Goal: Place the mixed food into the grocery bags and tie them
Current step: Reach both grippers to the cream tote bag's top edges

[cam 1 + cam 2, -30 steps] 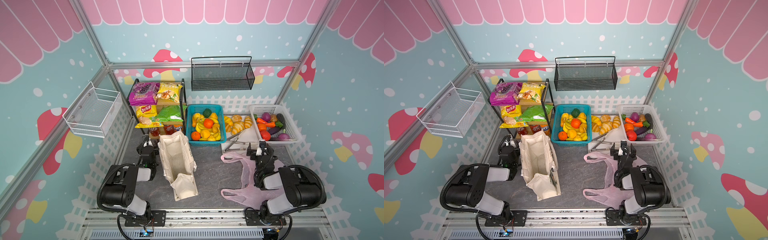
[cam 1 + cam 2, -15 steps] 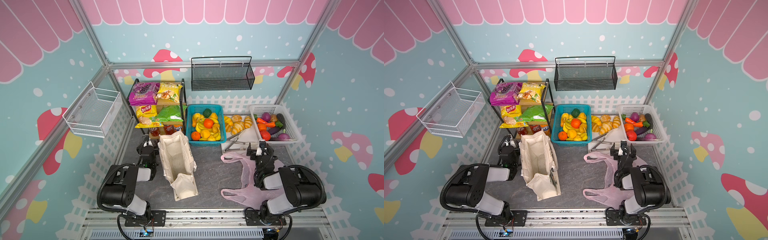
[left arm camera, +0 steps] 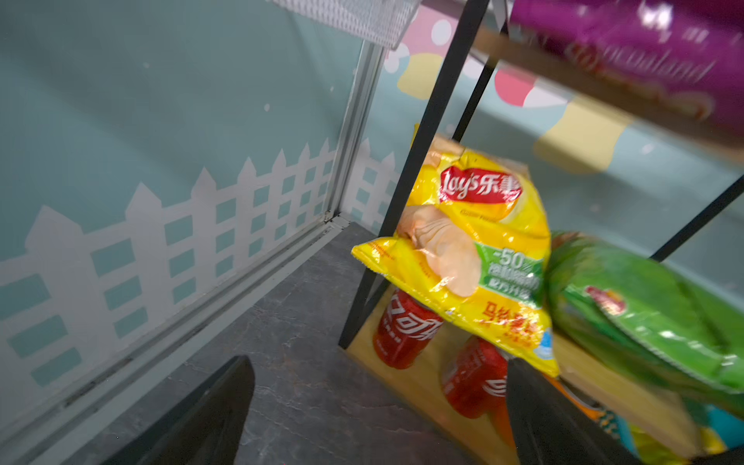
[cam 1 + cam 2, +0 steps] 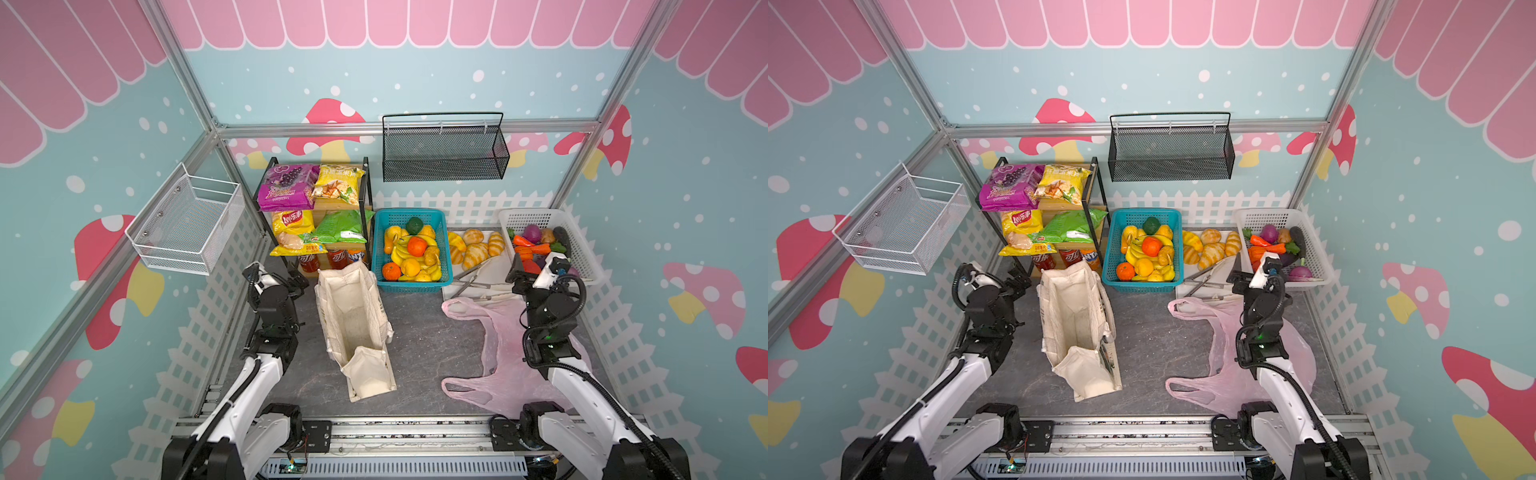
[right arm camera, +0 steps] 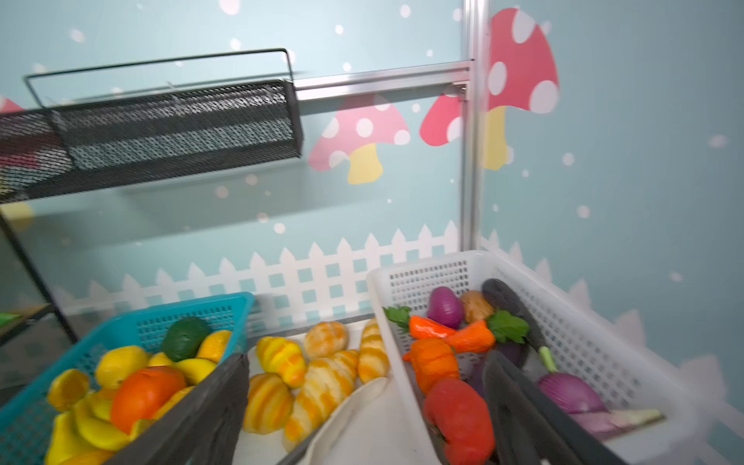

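The tabletop (image 4: 432, 332) is a dark, stone-veined slab. Near its middle sits the tote (image 4: 353, 316), boxy cream canvas with its mouth gaping. To the right the pink bag (image 4: 503, 332) lies flat, a thin wrinkled translucent film with two handle loops. On the top shelf of the black metal rack (image 4: 365, 195) lie a glossy purple packet (image 4: 286, 187) and a pale yellow packet (image 4: 336, 185), side by side. The white lattice plastic basket (image 4: 582, 245) holds a smooth red tomato (image 5: 459, 418) touching a ribbed orange pumpkin (image 5: 432, 360). The left jaws stand apart and empty above the tabletop near the rack's foot. The right jaws stand apart and empty at the basket's near rim, beside the tomato.
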